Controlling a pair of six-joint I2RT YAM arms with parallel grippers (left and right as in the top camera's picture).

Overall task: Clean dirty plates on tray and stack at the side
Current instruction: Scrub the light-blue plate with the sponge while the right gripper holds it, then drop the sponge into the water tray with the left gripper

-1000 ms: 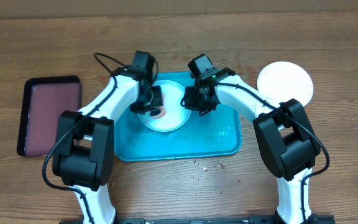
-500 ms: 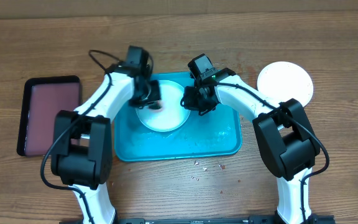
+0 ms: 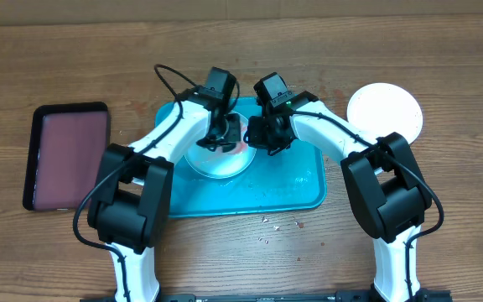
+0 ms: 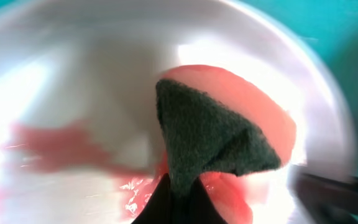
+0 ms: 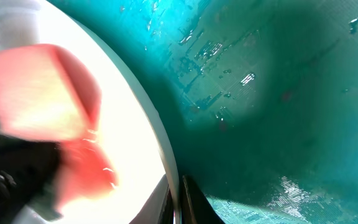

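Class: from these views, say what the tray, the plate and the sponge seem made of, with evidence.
Tray: likely plastic, glossy turquoise with wet glints. Plate: glazed ceramic or melamine; shiny white, cannot tell which. Sponge: soft-looking pink foam with a coarse dark-green fibrous scouring layer.

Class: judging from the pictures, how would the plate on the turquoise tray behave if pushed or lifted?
The plate likely slides easily: droplets glisten on the tray beside it. Its glossy, smeared surface probably makes it slippery to grip. It looks rigid, so should lift flat.
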